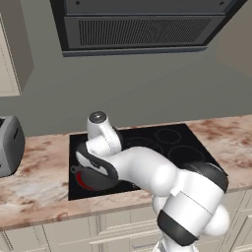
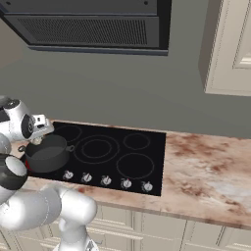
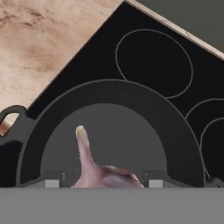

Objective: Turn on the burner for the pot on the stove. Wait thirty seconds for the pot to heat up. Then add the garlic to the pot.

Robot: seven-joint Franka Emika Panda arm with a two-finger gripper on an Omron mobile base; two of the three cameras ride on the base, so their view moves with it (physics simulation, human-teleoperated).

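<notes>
The hand (image 3: 98,184) is pinching the garlic (image 3: 94,170), hanging directly over the pot (image 3: 109,127) so the bulb can drop inside

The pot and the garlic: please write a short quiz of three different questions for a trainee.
1. True or false: the garlic sits between the gripper fingers, above the pot.
2. How many silver knobs line the stove front?
3. The toaster stands: A) on the stove, B) on the counter.

Key: 1 true; 2 five; 3 B.
</notes>
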